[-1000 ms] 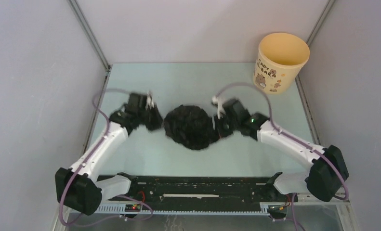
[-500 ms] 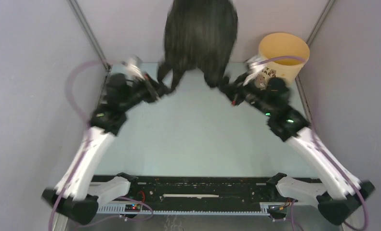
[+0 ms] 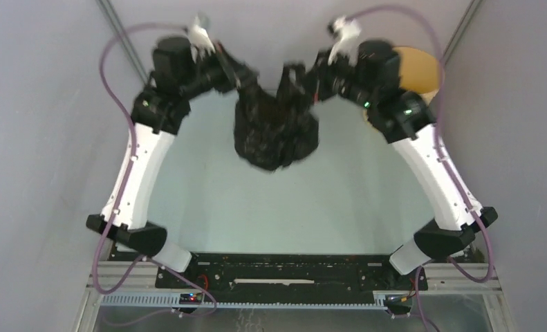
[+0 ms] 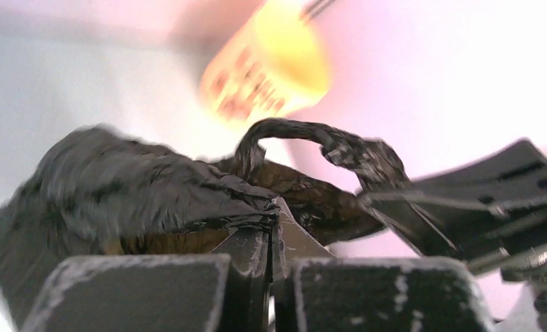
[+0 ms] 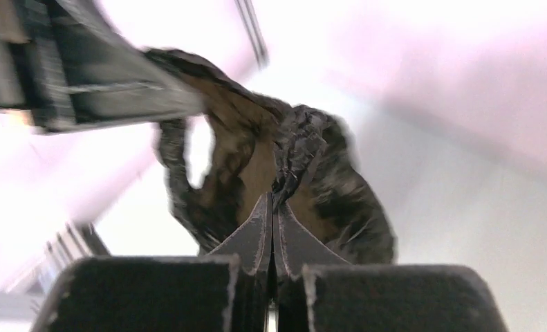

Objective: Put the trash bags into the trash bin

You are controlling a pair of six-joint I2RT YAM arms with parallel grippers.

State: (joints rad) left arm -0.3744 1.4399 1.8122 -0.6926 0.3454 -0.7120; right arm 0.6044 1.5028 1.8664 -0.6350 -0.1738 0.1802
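The black crinkled trash bag (image 3: pixel 274 131) hangs in the air between my two raised grippers, above the back middle of the table. My left gripper (image 3: pixel 246 75) is shut on the bag's left edge (image 4: pixel 187 200). My right gripper (image 3: pixel 292 76) is shut on its right edge (image 5: pixel 294 155). A loop handle (image 4: pixel 291 131) sticks up in the left wrist view. The pale yellow trash bin (image 3: pixel 419 69) stands at the back right corner, mostly hidden behind my right arm; it shows blurred in the left wrist view (image 4: pixel 270 66).
Grey walls with metal corner posts (image 3: pixel 122 34) close in the pale green table (image 3: pixel 284 207) at the back and on both sides. The black base rail (image 3: pixel 284 273) runs along the near edge.
Both arms have lifted the bag off the table and swung it up high; it now hangs lower and bunched, with the grippers closer together at the back.
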